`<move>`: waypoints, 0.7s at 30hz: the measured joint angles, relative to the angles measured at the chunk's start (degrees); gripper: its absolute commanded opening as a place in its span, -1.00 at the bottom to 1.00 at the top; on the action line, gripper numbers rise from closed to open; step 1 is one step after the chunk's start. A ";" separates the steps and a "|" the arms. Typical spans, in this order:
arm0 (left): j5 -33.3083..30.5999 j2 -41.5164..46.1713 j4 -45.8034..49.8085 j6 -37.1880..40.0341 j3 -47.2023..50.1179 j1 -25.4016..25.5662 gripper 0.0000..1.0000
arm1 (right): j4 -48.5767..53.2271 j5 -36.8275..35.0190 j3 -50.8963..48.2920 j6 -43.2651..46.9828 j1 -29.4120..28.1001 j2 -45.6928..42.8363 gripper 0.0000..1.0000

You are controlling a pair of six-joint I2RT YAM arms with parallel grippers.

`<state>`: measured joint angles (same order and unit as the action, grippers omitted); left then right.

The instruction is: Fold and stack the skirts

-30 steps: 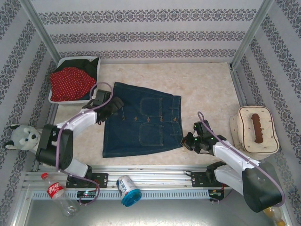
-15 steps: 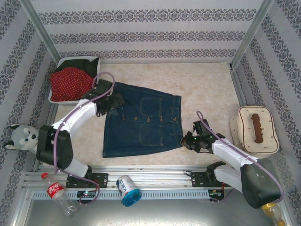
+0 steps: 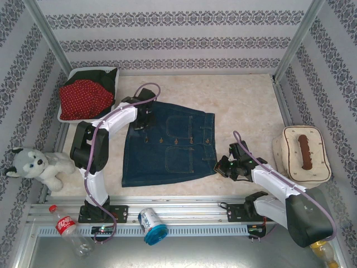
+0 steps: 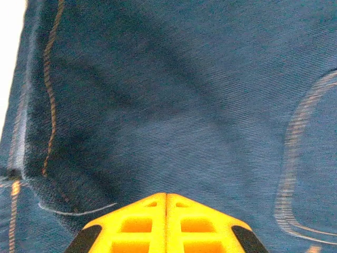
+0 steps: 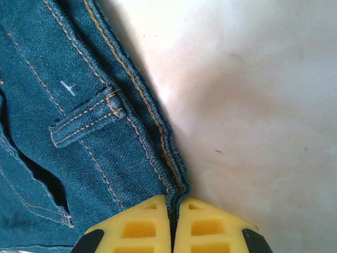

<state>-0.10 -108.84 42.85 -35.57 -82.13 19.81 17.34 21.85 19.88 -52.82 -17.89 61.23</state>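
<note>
1. Since a second ago, the left arm has swung from the left edge of the denim skirt (image 3: 170,148) to its far left corner. The left fingers (image 3: 144,119), wide apart then, have closed.
2. The denim skirt lies spread flat on the pale desk (image 3: 245,106), pockets facing up.
3. Seen from the left wrist, the left fingers are pressed together with nothing between them, above the skirt's blue cloth.
4. The right fingers (image 5: 158,211) are clamped on the skirt's stitched edge at its near right corner, just past a belt loop (image 5: 87,117).
5. A white basket (image 3: 71,75) sits just beyond the skirt's far left corner. It holds a red dotted skirt (image 3: 83,97) and a black skirt (image 3: 107,78).
6. A plush husky (image 3: 36,164) lies well to the left of the denim skirt.
</note>
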 measured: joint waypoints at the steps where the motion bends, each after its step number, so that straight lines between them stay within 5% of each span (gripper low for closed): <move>1: -0.13 0.76 0.07 0.04 2.32 -0.94 -0.88 | 0.00 0.00 0.00 0.02 0.00 -0.02 -1.00; 6: -0.61 7.63 1.20 -0.13 12.83 -6.25 -0.54 | 0.20 0.00 0.00 -0.02 0.00 -0.35 -1.00; 12: -0.79 22.58 3.26 -1.42 20.44 -7.45 -0.42 | 0.44 -0.02 0.00 -0.74 0.00 -0.87 -1.00; 16: 1.64 35.10 5.33 -6.01 29.38 -7.45 0.22 | 0.48 -0.02 0.00 -1.53 -0.02 -0.98 -1.00; 21: 6.14 53.37 11.28 -15.28 40.96 -7.45 0.30 | 0.72 -0.04 0.00 -2.56 -0.02 -1.42 -1.00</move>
<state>6.04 -55.46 54.13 -50.85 -41.17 12.36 18.06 21.80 19.88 -55.37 -17.91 59.81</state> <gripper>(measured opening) 0.627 0.039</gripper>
